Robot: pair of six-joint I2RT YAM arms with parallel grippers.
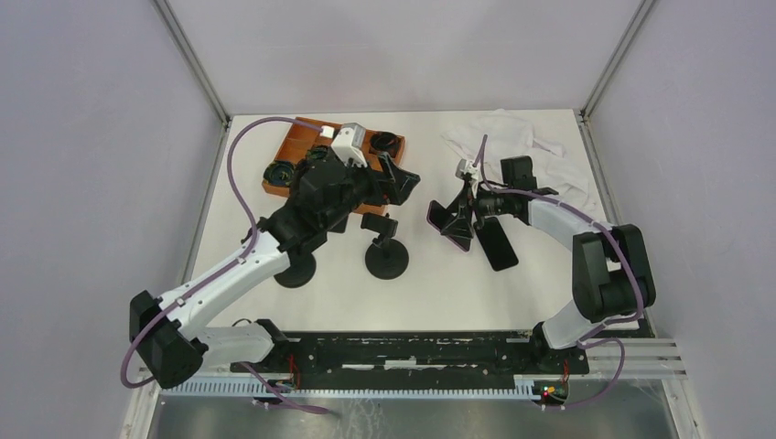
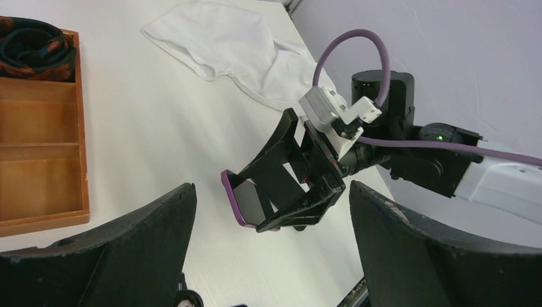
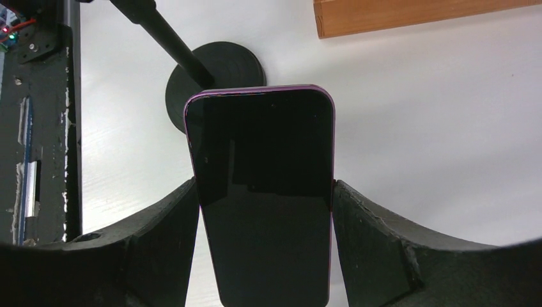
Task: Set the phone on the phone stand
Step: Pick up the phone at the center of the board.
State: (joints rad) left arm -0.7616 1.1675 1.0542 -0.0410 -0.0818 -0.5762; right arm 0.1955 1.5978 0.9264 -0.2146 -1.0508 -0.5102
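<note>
My left jaws hang wide open and empty above the black round-based phone stand (image 1: 386, 256), probably ready to take the phone. My right jaws clamp the long edges of the purple-rimmed, black-screened phone (image 3: 265, 192), lifted off the white worktop (image 1: 512, 302) right of the stand, top end aimed at it.

From my remote station I look down on a white table (image 1: 458, 293) boxed in by pale grey walls (image 1: 91, 137), with metal posts (image 1: 197, 64) rising at the two far corners. A wooden tray (image 1: 297, 146) sits at the table's far left, partly hidden from above. Dividers split it into compartments, and a dark coil with orange patches (image 2: 32, 45) lies in the end one. A crumpled white cloth (image 1: 517, 146) is spread over the far right corner, well apart from the tray and flat on the tabletop.
</note>
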